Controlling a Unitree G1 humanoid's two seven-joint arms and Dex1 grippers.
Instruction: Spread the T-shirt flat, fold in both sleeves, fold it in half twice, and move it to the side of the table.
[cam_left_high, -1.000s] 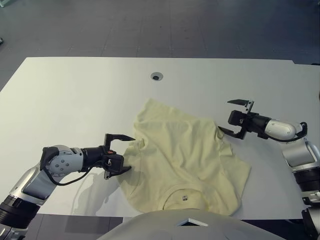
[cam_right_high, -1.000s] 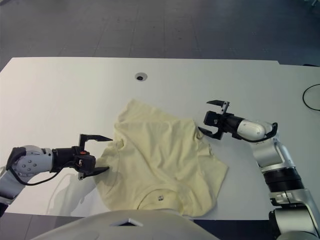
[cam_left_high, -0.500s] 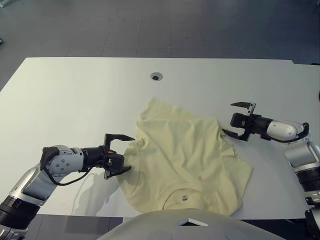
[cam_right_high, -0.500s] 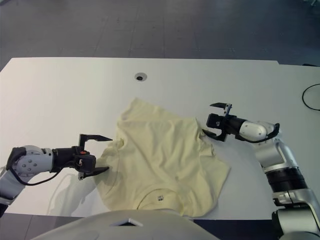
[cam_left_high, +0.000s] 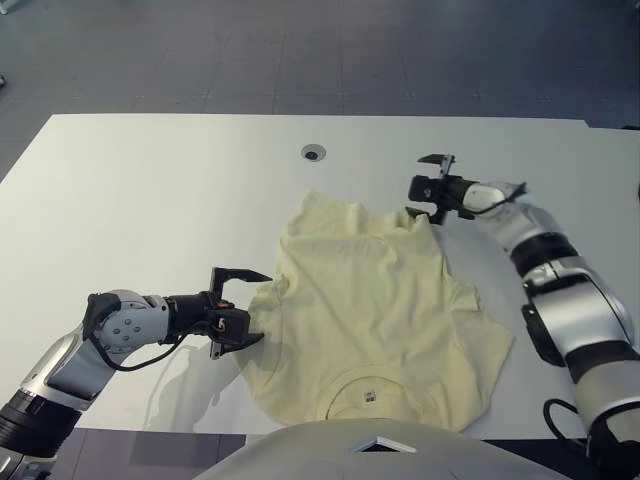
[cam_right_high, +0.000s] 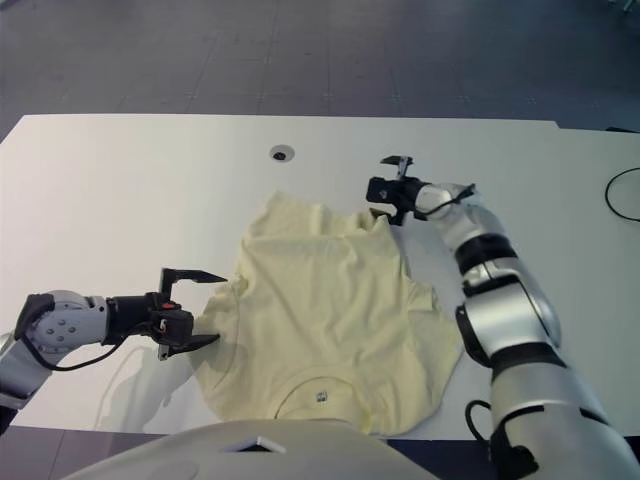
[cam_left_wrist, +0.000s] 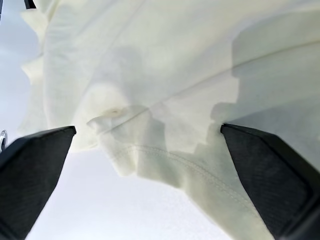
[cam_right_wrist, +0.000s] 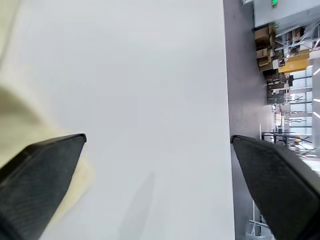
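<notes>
One pale yellow cotton T-shirt (cam_left_high: 370, 310) lies rumpled, collar nearest the robot, on the near middle of the smooth white table (cam_left_high: 150, 190); the left wrist view alone shows its stitched sleeve hem between the wide-open, empty fingers of the left gripper (cam_left_high: 262, 307); the right gripper (cam_left_high: 418, 185), likewise spread and empty, sits at the shirt's far right corner; one round grommet (cam_left_high: 314, 153) lies beyond.
</notes>
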